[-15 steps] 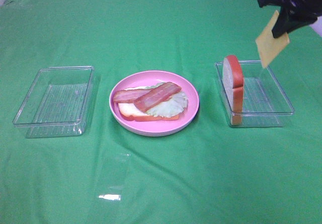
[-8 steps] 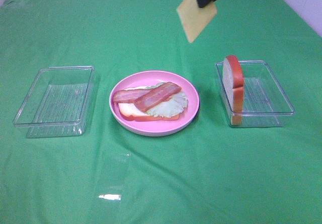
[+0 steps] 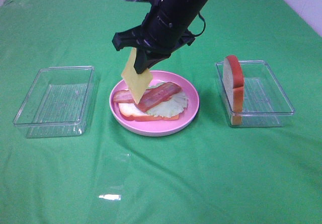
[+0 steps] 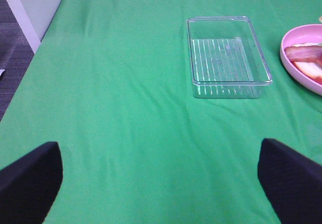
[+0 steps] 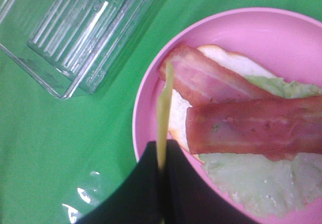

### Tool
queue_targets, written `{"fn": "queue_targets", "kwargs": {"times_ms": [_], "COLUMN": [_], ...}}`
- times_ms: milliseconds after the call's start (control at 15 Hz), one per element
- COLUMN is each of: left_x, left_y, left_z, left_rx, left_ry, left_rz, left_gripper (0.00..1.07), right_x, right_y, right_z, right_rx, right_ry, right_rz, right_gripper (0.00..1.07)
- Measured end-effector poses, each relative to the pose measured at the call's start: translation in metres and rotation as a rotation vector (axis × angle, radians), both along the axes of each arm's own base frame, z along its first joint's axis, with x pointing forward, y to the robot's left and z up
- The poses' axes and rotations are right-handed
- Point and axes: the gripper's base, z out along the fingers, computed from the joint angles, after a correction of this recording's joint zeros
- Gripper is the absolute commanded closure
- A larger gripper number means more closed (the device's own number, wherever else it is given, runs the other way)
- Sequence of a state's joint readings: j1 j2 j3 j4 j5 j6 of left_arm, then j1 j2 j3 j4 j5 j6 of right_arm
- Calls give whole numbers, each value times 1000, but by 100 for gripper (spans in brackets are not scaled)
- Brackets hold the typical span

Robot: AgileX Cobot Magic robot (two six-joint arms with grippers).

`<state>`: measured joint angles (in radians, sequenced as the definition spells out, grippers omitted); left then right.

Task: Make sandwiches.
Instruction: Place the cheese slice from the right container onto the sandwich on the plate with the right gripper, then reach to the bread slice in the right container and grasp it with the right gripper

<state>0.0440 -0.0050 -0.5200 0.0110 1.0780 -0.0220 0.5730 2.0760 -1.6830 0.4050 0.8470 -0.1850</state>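
Observation:
On the pink plate (image 3: 188, 114) lies a half-built sandwich: a bread slice (image 3: 132, 112), pale lettuce (image 3: 171, 105) and two bacon strips (image 3: 157, 95). My right gripper (image 3: 142, 59) reaches across the middle and hangs over the plate's left part, shut on the top edge of a yellow cheese square (image 3: 136, 78) that dangles just above the bacon. The right wrist view shows the cheese (image 5: 163, 114) edge-on over the bread (image 5: 177, 117) and bacon (image 5: 251, 127), pinched in the right gripper (image 5: 162, 159). A second bread slice (image 3: 234, 87) stands on edge in the right tray (image 3: 282, 100). My left gripper (image 4: 161, 183) is open over bare cloth.
A clear plastic tray (image 3: 56, 101) sits left of the plate, also seen as the tray (image 4: 226, 57) in the left wrist view. Green cloth covers the whole table. The right arm (image 3: 183, 5) stretches over the table's far middle.
My right gripper has carried the cheese from above the right tray leftward and down to just over the plate. The left gripper has not moved.

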Motion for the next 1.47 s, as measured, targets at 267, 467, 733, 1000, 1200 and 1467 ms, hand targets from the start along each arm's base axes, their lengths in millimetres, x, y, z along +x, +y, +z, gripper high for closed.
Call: {"fn": "queue_targets", "kwargs": {"times_ms": [267, 467, 733, 1000, 1200, 1467], "left_x": [0, 0, 0, 0, 0, 0], "left_y": [0, 0, 0, 0, 0, 0], "left_z": [0, 0, 0, 0, 0, 0], "left_rx": [0, 0, 0, 0, 0, 0], "left_ry": [0, 0, 0, 0, 0, 0], "left_rz": [0, 0, 0, 0, 0, 0], "left_gripper": [9, 9, 9, 9, 9, 9], "right_x": [12, 19, 22, 18, 21, 25], "right_y": [3, -6, -11, -14, -18, -37], "right_z": [-42, -51, -52, -44, 13, 88], "right_rx": [-55, -180, -230, -255, -248, -313], "right_ry": [7, -75, -87, -76, -200, -347], "right_rz": [-1, 24, -32, -11, -4, -80], "right_gripper": [107, 107, 59, 11, 11, 11]}}
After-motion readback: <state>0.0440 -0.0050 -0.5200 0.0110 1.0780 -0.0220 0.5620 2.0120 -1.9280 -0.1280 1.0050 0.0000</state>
